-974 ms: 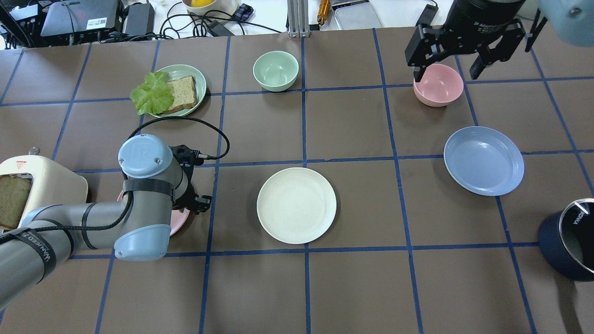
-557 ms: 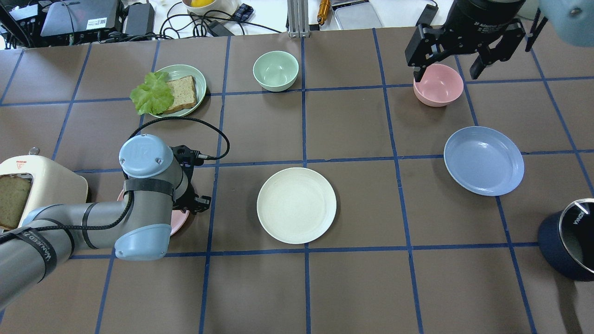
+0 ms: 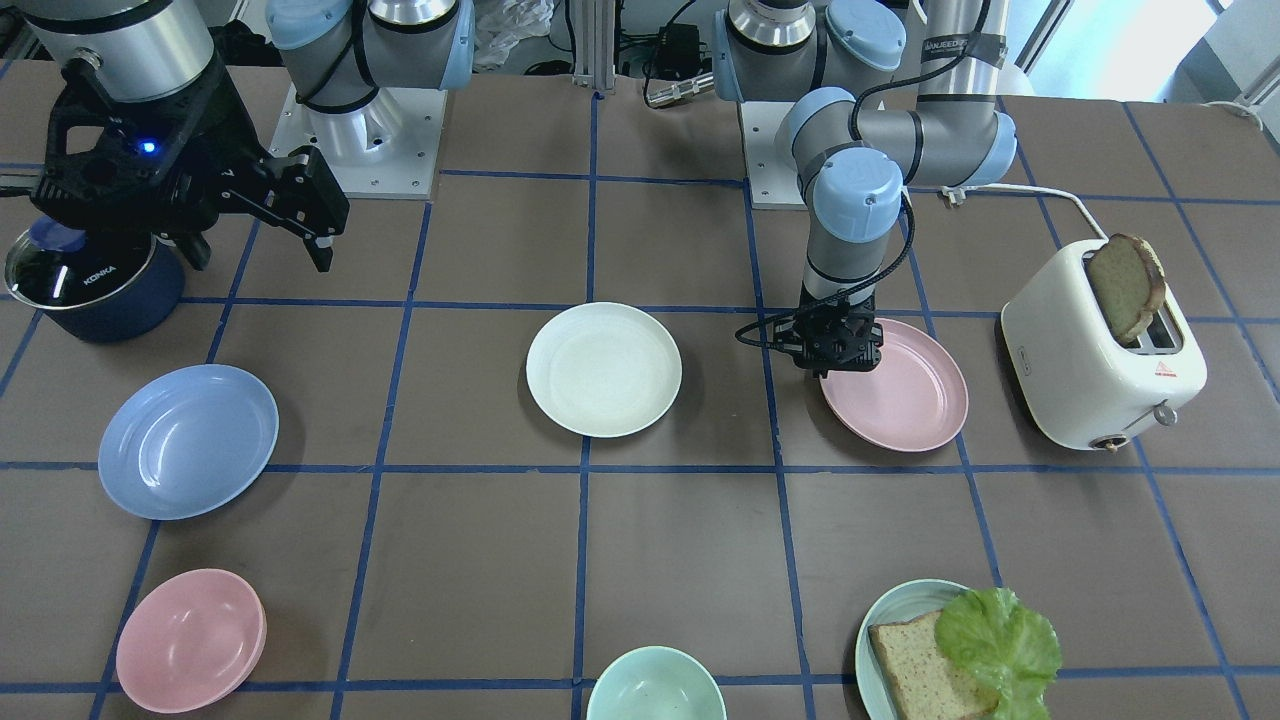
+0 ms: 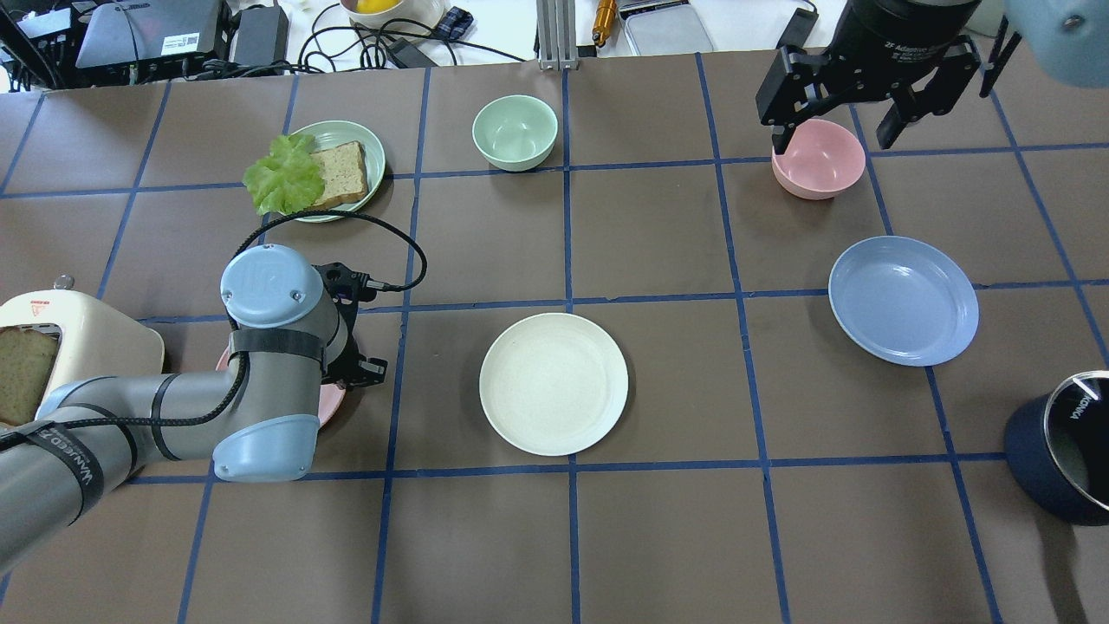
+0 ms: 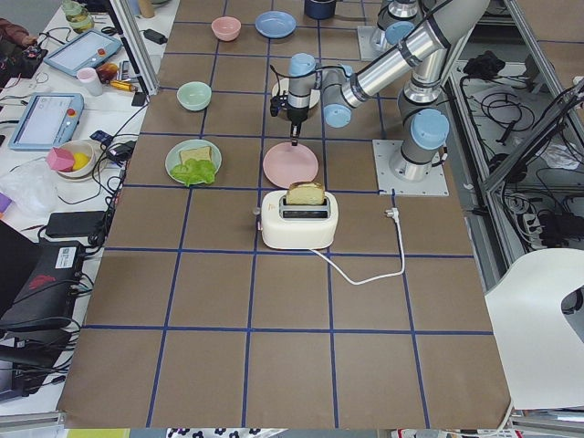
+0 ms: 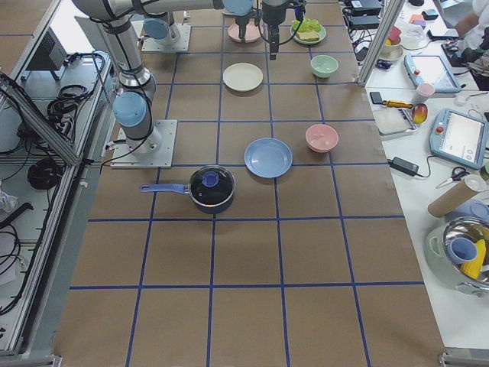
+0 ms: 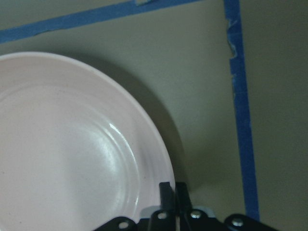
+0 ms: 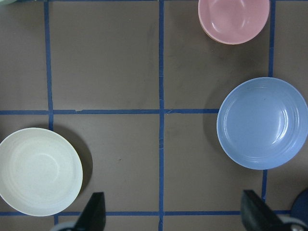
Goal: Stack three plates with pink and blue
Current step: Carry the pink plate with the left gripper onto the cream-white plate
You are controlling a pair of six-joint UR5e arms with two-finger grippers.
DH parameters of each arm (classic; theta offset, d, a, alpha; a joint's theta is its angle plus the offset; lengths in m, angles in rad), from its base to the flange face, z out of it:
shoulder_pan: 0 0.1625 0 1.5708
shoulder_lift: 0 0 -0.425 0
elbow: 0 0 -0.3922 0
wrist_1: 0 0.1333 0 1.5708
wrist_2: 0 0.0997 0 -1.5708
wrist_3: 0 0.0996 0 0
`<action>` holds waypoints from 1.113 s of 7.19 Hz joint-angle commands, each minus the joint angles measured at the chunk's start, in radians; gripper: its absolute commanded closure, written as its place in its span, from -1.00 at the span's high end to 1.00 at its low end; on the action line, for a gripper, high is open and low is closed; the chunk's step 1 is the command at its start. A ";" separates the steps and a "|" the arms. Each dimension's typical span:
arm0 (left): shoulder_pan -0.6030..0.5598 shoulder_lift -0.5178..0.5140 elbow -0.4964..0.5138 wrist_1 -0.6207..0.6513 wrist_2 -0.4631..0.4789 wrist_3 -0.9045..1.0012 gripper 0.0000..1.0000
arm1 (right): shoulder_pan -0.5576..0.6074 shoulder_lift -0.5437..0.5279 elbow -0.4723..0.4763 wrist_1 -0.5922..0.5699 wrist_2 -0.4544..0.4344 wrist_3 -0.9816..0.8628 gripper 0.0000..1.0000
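Note:
The pale pink plate point(image 3: 900, 392) lies left of centre, beside the toaster. My left gripper point(image 3: 838, 366) is shut on its rim on the side toward the cream plate; in the left wrist view the fingertips point(image 7: 167, 191) pinch the pink plate point(image 7: 62, 154) at its edge. The cream-white plate point(image 4: 554, 384) lies at the table's centre. The light blue plate point(image 4: 904, 300) lies to the right. My right gripper point(image 4: 833, 139) hangs high over the far right, open and empty; the right wrist view shows the cream plate point(image 8: 38, 171) and the blue plate point(image 8: 262, 123) below it.
A white toaster point(image 3: 1100, 370) with bread stands close to the pink plate. A pink bowl point(image 4: 819, 160), a green bowl point(image 4: 515, 130) and a teal plate point(image 4: 368, 143) with bread and lettuce stand at the far side. A dark blue pot point(image 4: 1061, 446) stands at the right edge.
My left wrist and the pink plate's visible edge have shifted slightly toward the far side of the table. The right arm and the other plates have not moved.

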 commanded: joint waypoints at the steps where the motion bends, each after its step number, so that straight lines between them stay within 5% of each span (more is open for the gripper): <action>1: -0.088 0.004 0.056 -0.008 0.094 0.000 -1.00 | -0.001 0.002 0.001 0.006 -0.004 0.000 1.00; 6: -0.362 -0.017 0.186 -0.027 0.121 -0.050 -1.00 | -0.009 -0.001 -0.001 0.036 -0.015 -0.001 1.00; 8: -0.427 -0.020 0.234 -0.081 0.065 -0.177 -1.00 | -0.015 -0.008 -0.001 0.059 -0.010 0.009 1.00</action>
